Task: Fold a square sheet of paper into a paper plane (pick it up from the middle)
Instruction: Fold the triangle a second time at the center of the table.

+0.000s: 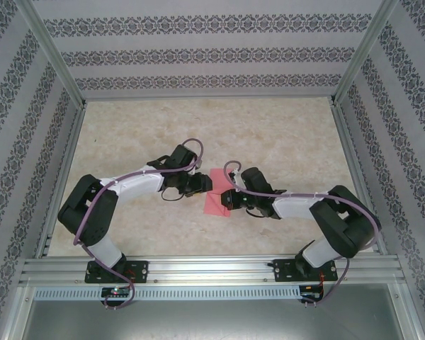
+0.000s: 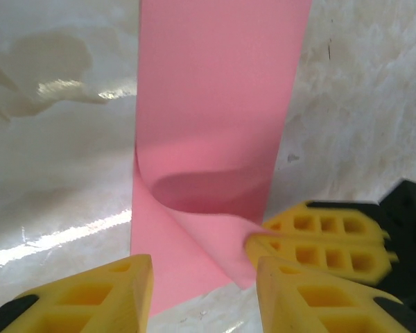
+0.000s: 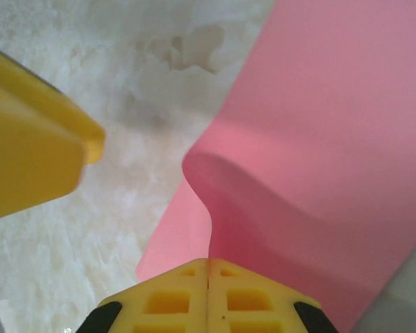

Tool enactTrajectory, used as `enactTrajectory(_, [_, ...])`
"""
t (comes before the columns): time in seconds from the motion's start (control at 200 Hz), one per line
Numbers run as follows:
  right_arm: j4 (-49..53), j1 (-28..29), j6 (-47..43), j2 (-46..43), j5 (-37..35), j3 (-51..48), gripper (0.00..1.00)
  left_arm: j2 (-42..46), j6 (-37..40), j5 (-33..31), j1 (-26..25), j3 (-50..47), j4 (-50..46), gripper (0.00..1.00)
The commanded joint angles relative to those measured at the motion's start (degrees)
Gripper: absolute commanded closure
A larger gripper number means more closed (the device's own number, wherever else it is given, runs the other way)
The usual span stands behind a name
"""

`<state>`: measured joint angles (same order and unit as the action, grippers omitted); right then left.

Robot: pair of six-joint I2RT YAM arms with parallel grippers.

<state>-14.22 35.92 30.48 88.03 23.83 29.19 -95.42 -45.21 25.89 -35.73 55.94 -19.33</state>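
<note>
My right gripper is pinched shut on one edge of the square sheet of paper lying on the table, left gripper spread open over it; it looks light, floppy and crease-prone, so I'd hold edges gently.

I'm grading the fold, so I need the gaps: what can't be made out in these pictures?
- Top view: paper is small, and the left tool and right tool cover parts of it; creases unreadable.
- Left wrist: paper's far end is cut by the top edge; the curled flap hides what lies under it.
- Right wrist: paper runs off the top and right edges; the shut right tool hides its nearest edge.
</note>
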Motion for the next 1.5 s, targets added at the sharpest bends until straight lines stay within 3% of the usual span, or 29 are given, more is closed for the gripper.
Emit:
enactTrajectory(0.0, [-2.7,-1.9,3.0,1.9,8.2,1.3,0.94,-0.6,2.1,3.8,-0.8,-0.6,3.0,0.56])
enactTrajectory(0.41, [-1.1,-6.9,2.3,1.5,12.1,1.9,0.9,-4.3,4.6,6.5,-3.1,2.2,1.7,0.59])
enactTrajectory(0.724, [1.6,-8.8,1.0,3.1,12.8,3.2,0.89,-7.2,5.0,6.1,-4.9,2.9,1.2,0.75])
enactTrajectory(0.984, [3.2,-9.5,-0.3,5.7,13.7,5.2,0.88,-9.9,5.3,4.1,-5.7,3.2,0.2,0.82])
enactTrajectory(1.494, [8.8,-10.8,-4.1,6.2,12.7,7.8,0.87,-11.1,5.9,1.8,-5.8,2.5,-1.1,0.83])
